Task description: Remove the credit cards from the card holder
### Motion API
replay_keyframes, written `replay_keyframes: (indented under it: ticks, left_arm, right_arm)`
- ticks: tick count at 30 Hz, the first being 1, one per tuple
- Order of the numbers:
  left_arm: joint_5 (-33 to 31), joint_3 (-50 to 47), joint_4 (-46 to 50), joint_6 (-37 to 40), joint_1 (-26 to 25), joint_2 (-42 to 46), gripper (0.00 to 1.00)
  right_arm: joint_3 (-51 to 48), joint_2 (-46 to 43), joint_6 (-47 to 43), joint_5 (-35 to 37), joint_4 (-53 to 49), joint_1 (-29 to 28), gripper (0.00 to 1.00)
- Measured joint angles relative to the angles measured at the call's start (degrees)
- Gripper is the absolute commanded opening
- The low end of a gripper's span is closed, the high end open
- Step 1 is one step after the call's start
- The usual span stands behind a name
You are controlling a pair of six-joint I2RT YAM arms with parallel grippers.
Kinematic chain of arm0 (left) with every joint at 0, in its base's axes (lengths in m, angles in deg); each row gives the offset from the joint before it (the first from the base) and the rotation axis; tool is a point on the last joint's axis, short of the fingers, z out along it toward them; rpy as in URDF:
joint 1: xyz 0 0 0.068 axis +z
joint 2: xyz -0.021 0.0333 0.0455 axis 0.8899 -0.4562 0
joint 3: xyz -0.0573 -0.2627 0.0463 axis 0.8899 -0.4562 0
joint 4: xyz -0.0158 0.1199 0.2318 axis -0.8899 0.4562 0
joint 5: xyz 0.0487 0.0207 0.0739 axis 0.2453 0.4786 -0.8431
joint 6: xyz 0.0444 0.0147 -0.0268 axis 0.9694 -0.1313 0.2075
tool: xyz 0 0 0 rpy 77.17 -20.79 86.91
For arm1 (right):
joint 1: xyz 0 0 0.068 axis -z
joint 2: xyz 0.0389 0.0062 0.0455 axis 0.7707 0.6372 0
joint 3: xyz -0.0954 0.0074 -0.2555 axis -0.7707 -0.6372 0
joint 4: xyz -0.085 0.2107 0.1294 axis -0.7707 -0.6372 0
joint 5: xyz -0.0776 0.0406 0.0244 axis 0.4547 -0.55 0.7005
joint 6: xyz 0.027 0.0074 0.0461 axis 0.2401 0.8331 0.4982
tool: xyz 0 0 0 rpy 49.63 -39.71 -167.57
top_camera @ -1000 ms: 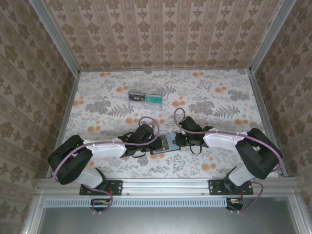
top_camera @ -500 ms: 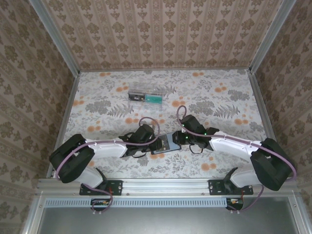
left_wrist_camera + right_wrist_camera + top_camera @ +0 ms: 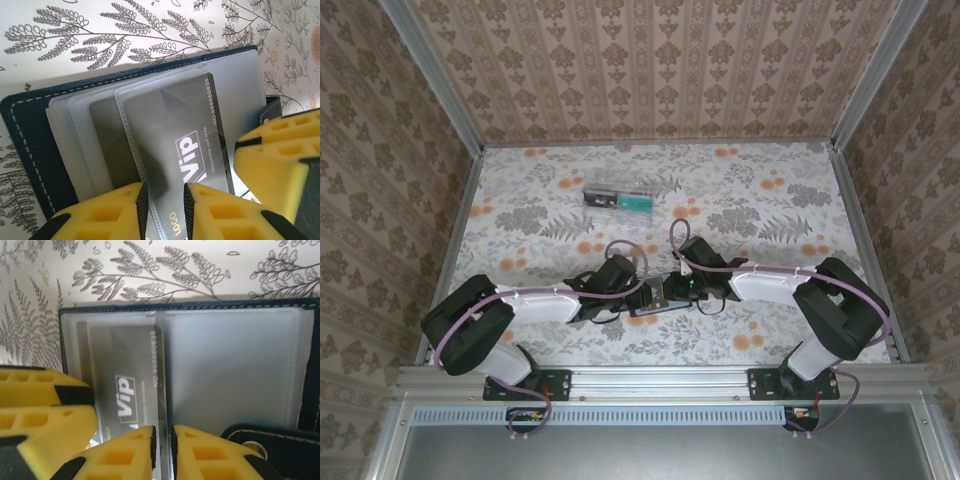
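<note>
Floral cloth (image 3: pixel 125 30) under stitched card holder (image 3: pixel 30 150), glossy card (image 3: pixel 170 120).

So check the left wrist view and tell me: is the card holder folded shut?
No, the card holder lies open, its clear sleeves and a grey Vip card showing.

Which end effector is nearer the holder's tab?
Right. The right end effector sits just beside the tab. The left end effector is over the VIP card, on the half away from the tab.
</note>
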Motion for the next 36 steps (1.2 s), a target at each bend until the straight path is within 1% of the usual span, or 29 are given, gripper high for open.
replay_keyframes:
  ticks: [11, 16, 21, 26, 27, 36]
  left_arm:
    - [0.0, 0.0, -0.1, 0.0, 0.0, -0.2, 0.28]
    - [0.0, 0.0, -0.1, 0.0, 0.0, -0.2, 0.28]
    - [0.0, 0.0, -0.2, 0.0, 0.0, -0.3, 0.28]
    - [-0.1, 0.0, -0.1, 0.0, 0.0, -0.3, 0.26]
    - [-0.2, 0.0, -0.1, 0.0, 0.0, -0.3, 0.26]
    - [-0.1, 0.0, -0.2, -0.2, 0.0, -0.4, 0.25]
  right_arm:
    - [-0.1, 3.5, 2.1, -5.0, 4.7, 1.6, 0.18]
    - [-0.5, 3.5, 2.7, -6.0, 5.5, 2.0, 0.12]
    - [-1.6, 3.5, 3.2, -6.9, 7.1, 2.7, 0.1]
    - [-3.0, 3.5, 3.8, -8.8, 9.3, 4.0, 0.01]
    - [-3.3, 3.5, 4.2, -9.2, 9.9, 4.3, 0.0]
    - [-5.6, 3.0, 4.7, -11.9, 12.9, 6.5, 0.0]
